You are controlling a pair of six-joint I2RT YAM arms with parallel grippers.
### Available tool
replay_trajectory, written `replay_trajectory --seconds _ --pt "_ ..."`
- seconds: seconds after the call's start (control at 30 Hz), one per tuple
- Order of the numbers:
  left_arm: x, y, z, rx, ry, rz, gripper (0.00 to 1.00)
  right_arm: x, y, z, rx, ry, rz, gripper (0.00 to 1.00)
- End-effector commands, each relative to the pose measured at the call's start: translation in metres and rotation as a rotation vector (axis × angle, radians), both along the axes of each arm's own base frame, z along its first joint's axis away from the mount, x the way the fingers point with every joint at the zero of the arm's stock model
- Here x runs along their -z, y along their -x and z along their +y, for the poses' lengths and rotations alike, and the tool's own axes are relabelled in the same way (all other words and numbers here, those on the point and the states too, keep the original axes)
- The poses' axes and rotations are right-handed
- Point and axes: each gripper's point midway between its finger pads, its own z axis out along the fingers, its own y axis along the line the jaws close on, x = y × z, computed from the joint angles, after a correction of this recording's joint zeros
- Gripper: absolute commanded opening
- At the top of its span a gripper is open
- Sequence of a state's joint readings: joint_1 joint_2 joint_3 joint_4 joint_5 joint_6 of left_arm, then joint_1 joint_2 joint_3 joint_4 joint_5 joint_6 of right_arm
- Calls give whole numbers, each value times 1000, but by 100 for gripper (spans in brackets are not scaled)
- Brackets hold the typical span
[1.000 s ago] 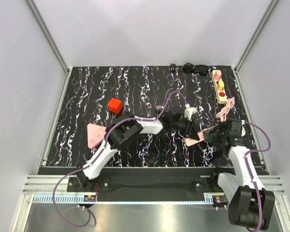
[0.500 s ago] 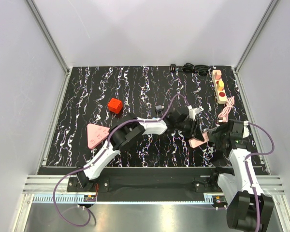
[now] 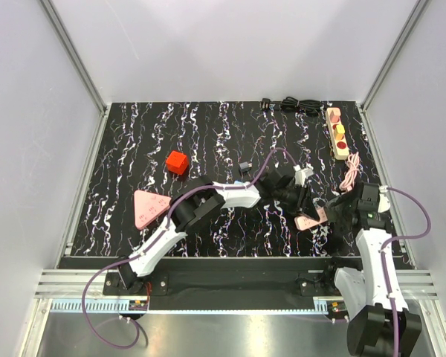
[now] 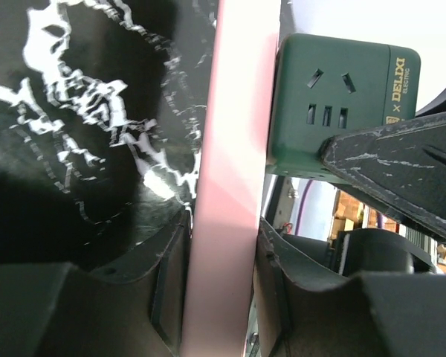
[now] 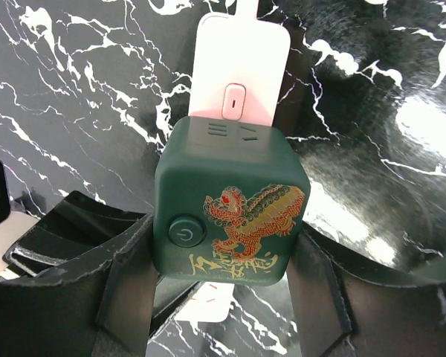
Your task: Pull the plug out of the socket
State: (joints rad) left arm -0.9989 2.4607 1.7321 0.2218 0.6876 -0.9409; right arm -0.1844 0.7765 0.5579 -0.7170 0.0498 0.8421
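A beige strip with red and yellow pieces lies at the back right, untouched by either gripper. My left gripper (image 3: 301,204) is shut on the socket, a flat pink bar (image 3: 310,221); in the left wrist view the bar (image 4: 230,149) stands pinched between the left gripper's (image 4: 221,245) jaws. A dark green cube adapter (image 4: 331,97) sits against the bar. My right gripper (image 3: 333,212) is shut on that green cube (image 5: 230,201), one finger on each side (image 5: 227,253). The pink bar (image 5: 238,67), with a small button, shows behind it.
A red cube (image 3: 177,162) and a pink triangle (image 3: 145,208) lie on the left. A black cable (image 3: 293,105) lies at the back edge. A pink cord (image 3: 349,172) is coiled near the right wall. A small black piece (image 3: 244,166) lies mid-table.
Both grippers have moved right together with the pink bar and the green cube. The left arm has stretched further right; the right arm has swung toward the right wall.
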Motion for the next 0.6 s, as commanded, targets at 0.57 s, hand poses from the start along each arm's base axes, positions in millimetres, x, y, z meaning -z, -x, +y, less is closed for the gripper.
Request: replay_trajectory --seconds 0.57 --pt "123 -51 61 -313 -451 80 0 -95 -6 39 -193 -158 -150 0"
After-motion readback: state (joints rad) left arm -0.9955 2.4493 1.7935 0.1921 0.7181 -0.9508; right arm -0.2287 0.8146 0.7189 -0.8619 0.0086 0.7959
